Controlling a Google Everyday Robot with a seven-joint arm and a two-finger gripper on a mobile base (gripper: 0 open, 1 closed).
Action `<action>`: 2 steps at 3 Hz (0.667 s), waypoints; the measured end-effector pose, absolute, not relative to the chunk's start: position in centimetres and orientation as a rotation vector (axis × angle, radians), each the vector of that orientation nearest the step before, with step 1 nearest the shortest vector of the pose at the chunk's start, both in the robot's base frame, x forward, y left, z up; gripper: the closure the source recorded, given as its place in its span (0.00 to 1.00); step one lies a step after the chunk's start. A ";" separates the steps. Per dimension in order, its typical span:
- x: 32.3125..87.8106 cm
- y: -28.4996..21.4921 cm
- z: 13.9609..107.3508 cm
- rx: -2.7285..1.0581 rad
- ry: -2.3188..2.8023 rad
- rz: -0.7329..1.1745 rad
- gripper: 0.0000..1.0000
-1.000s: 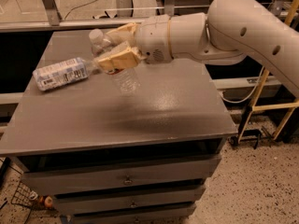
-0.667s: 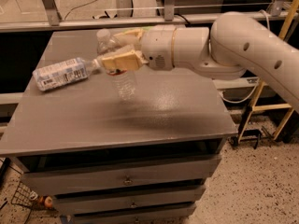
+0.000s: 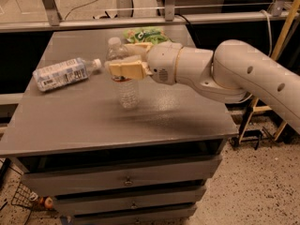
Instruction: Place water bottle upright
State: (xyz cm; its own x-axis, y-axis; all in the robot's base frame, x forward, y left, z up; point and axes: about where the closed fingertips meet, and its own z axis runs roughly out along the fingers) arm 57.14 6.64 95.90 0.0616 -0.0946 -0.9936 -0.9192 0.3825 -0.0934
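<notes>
The gripper [image 3: 123,59] sits over the middle of the grey table [image 3: 70,121], reaching in from the right at the end of a thick white arm [image 3: 234,74]. Its fingers are closed around the water bottle [image 3: 128,93], gripping it at about mid-height, where a narrow red band shows just under the near finger. The bottle stands upright inside this grip, with its white cap above the fingers and its lower body hanging below them. Its base is at the tabletop, but whether it actually rests there cannot be told.

The bottle is clear plastic with a ribbed lower half, and the grey surface shows through it. The gripper fingers [image 3: 126,70] are flat, cream-coloured pads, one in front of the bottle and one behind, and the wrist behind them is smooth, rounded and white. The tabletop is matte with a slight sheen, and drawers sit below it.

A second bottle [image 3: 63,73] with a large white-and-blue label lies on its side to the left, well apart from the gripper. A green bag [image 3: 143,34] lies at the far edge, behind the gripper.
</notes>
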 end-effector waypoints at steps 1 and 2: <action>57.4 6.1 95.2 -0.955 1.366 0.810 1.00; 57.4 5.8 94.7 -0.926 1.361 0.795 1.00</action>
